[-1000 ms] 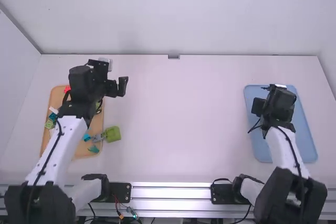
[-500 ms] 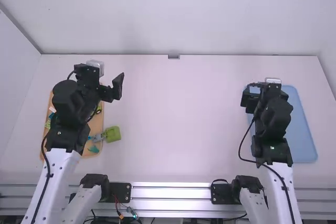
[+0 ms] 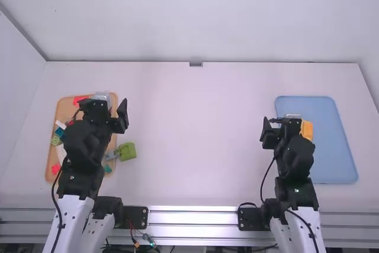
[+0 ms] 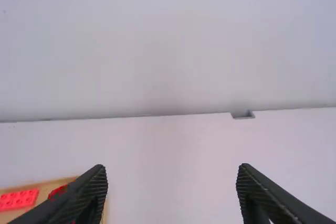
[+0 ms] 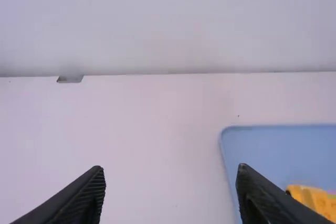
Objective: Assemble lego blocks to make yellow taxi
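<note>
My left arm [image 3: 66, 220] folded close to its base, white link low, black joints stacked ahead of it, left claw [image 3: 109, 109] out front, away from high camera. Left fingers [image 4: 90, 198] spread wide, one on each side of left wrist view. My right arm [image 3: 296, 223] likewise folded on its own side, right claw [image 3: 279, 125] foremost, right fingers [image 5: 251, 195] spread wide too. Both wrists aim forward, not straight down. Arms well apart, neither crossing middle.
</note>
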